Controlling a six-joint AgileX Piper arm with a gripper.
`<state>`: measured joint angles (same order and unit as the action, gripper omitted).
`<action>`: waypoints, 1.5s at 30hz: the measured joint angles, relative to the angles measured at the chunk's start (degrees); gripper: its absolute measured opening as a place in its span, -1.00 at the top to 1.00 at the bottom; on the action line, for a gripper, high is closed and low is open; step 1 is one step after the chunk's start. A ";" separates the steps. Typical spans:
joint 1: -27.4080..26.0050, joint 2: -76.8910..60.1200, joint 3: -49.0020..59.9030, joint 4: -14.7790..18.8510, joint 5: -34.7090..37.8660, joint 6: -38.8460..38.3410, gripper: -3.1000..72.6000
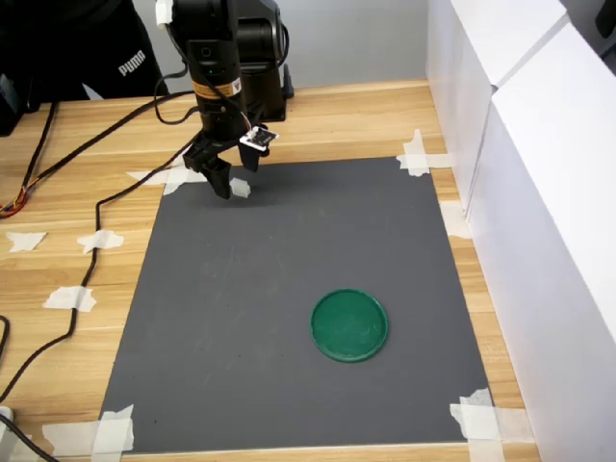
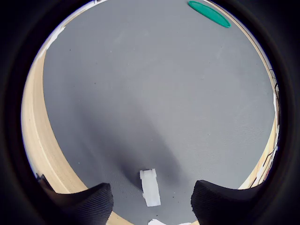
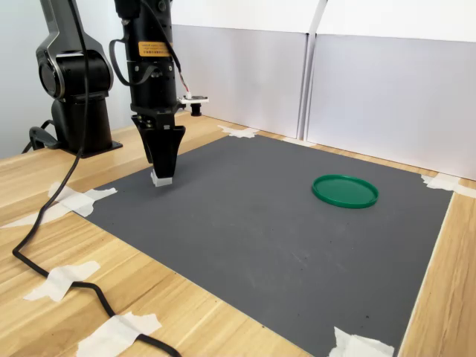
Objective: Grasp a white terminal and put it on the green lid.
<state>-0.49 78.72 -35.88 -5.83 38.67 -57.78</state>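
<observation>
The white terminal (image 2: 150, 187) is a tiny blocky piece lying on the grey mat (image 1: 269, 308) near the mat's corner closest to the arm's base. It also shows in both exterior views (image 1: 240, 188) (image 3: 161, 179). My gripper (image 3: 165, 165) (image 1: 234, 171) points straight down just over it. In the wrist view my gripper (image 2: 152, 204) is open, its dark fingertips (image 2: 89, 204) standing well apart on either side of the terminal without touching it. The green lid (image 1: 349, 325) (image 3: 345, 191) (image 2: 209, 13) lies flat on the mat's far part, well away from the gripper, with nothing on it.
White tape pieces (image 1: 419, 154) hold the mat's corners to the wooden table (image 1: 58, 250). A black cable (image 3: 52, 216) trails over the table beside the mat. White panels (image 1: 539, 192) wall off one side. A person in a dark top (image 1: 87, 48) is behind the arm's base.
</observation>
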 joint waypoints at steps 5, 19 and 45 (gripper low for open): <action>0.00 2.28 0.00 0.00 -1.85 -0.27 -0.93; 0.00 4.25 0.00 0.00 -2.16 1.14 -0.79; 0.00 -0.86 -8.13 3.53 10.69 12.63 0.69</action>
<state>-0.49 77.86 -44.01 -2.30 49.35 -45.15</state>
